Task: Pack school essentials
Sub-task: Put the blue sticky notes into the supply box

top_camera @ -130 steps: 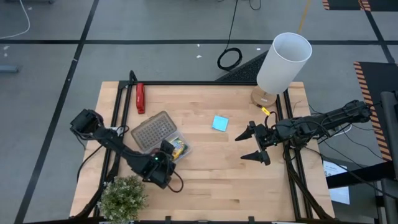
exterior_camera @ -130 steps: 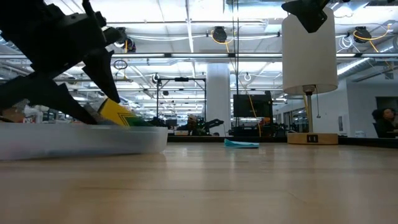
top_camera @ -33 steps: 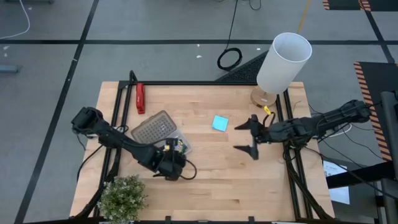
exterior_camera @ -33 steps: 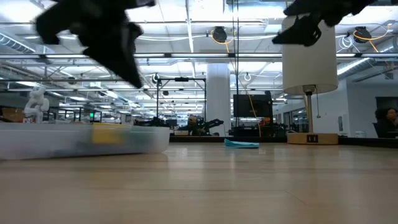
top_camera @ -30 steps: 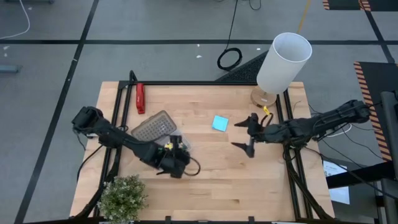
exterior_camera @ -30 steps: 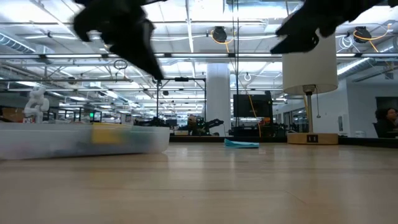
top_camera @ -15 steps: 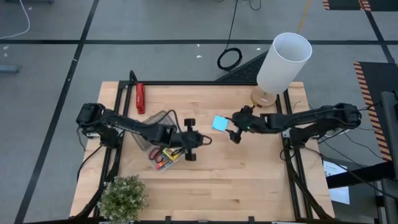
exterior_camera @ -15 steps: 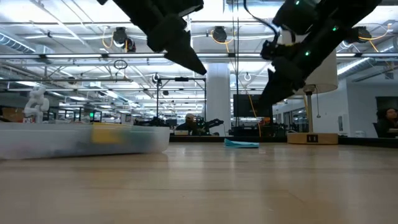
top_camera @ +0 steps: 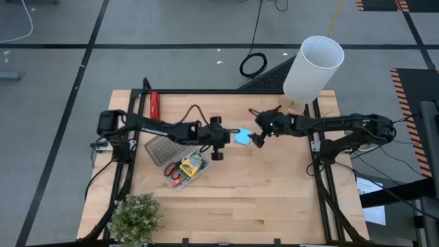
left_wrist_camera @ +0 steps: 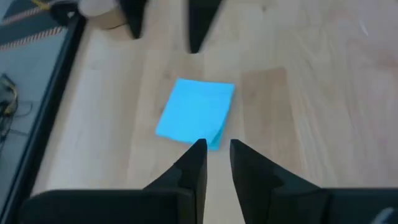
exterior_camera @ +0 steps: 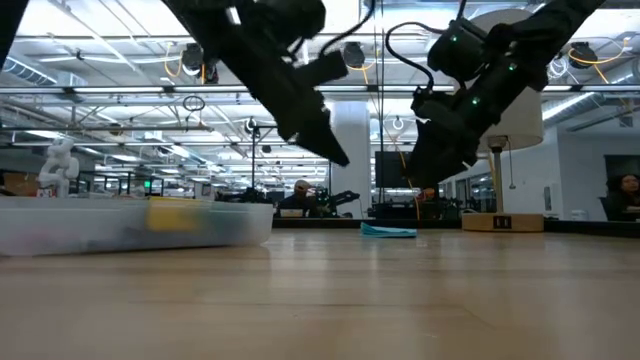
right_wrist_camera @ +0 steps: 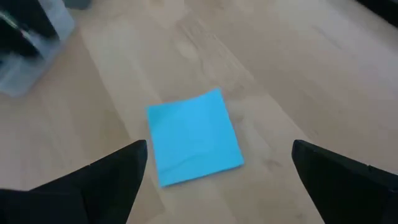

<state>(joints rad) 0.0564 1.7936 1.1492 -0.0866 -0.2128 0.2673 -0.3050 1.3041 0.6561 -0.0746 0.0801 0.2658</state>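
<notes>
The light-blue square notepad lies flat on the wooden worktop, between the two grippers and well apart from the clear plastic case, which already holds the yellow-green crayon box and the red-handled scissors.

Left gripper: fingers drawn narrow, a slim gap between them, holding nothing. In the left wrist view its tips sit at the notepad's near edge; whether they touch it cannot be told.

Right gripper: fingers spread wide, empty. In the right wrist view the notepad lies between and just ahead of the two fingers, so the spread spans it.

Governing relation: the notepad is directly ahead of both grippers, which face each other across it along the worktop's length. Being square, it has no long axis to favour; in the right wrist view its edges are turned slightly off the line of the fingers. Both grippers are about equally near.

Judgement: the right gripper appears better placed to take it, subject to descent. A thin flat pad offers little edge to grip.
</notes>
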